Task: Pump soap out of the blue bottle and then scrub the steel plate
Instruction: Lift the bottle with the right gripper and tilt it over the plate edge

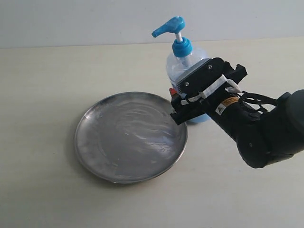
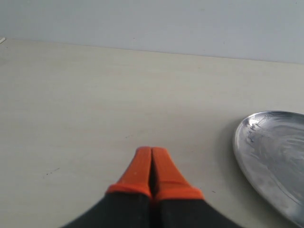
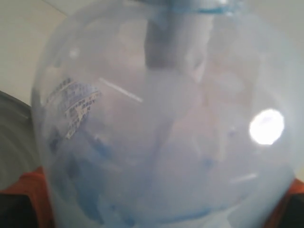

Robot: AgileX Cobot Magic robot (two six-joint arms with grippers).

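Plate [image 1: 102, 142] nearest, flat on the table [image 1: 42, 71], its surface streaked with pale smears. Just behind its far-right rim is the right claw [image 1: 176, 105], reaching in from the right, jaws spread wide around the lower bottle [image 1: 183, 64]. The wrist view shows orange fingers [image 3: 32, 192] against both sides of the clear wall: a grip on the bottle. Bottle upright, just beside the plate, light-blue liquid low inside, pump head [image 1: 169, 26] raised, spout pointing left. Left claw [image 2: 152, 166] seen only from its own wrist: fingers pressed together, holding nothing, above bare table, plate edge nearby.
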